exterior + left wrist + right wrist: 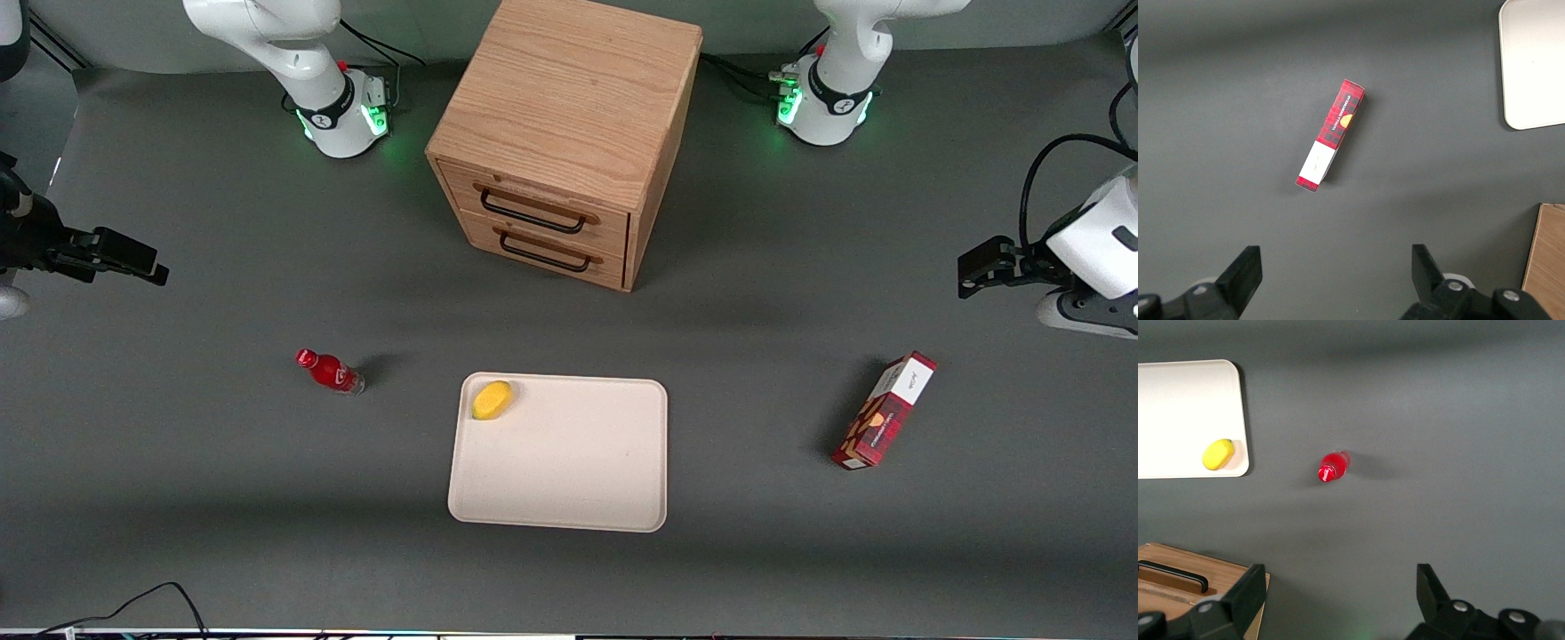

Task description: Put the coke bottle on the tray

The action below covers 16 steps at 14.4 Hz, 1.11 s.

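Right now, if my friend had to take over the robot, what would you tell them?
Gripper: open, holding nothing, up above the table toward the working arm's end, well away from the bottle.
Coke bottle: standing on the bare table beside the tray, not touching it.
Tray: flat on the table in front of the wooden drawer cabinet, nearer the front camera. A yellow lemon sits in one of its corners; the rest is free.
Done: nothing yet.
Left: move to the bottle, grip it, carry it over and set it on a free part of the tray.
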### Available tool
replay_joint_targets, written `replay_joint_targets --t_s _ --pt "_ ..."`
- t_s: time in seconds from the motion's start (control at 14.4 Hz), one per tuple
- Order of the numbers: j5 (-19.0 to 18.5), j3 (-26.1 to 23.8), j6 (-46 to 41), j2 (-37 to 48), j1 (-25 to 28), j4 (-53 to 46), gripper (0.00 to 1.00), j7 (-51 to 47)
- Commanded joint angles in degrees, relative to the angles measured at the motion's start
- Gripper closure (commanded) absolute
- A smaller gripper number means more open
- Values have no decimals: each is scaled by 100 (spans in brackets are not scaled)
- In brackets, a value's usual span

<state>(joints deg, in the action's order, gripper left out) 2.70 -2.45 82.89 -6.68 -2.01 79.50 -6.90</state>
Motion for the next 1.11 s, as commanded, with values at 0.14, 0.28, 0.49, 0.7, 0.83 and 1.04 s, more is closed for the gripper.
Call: replay_joint_targets --t_s 0.14,0.28,0.49,0.7,0.83,1.04 --pt "2 17 -89 45 -98 -23 0 118" --pt "2 26 -80 36 -98 -5 0 101" --pt "2 17 -19 1 -90 30 0 109" --pt "-164 -132 383 -123 51 310 0 66" --pt "-392 -299 971 -123 60 836 0 100" --pt "-393 -335 1929 -87 60 1689 0 101"
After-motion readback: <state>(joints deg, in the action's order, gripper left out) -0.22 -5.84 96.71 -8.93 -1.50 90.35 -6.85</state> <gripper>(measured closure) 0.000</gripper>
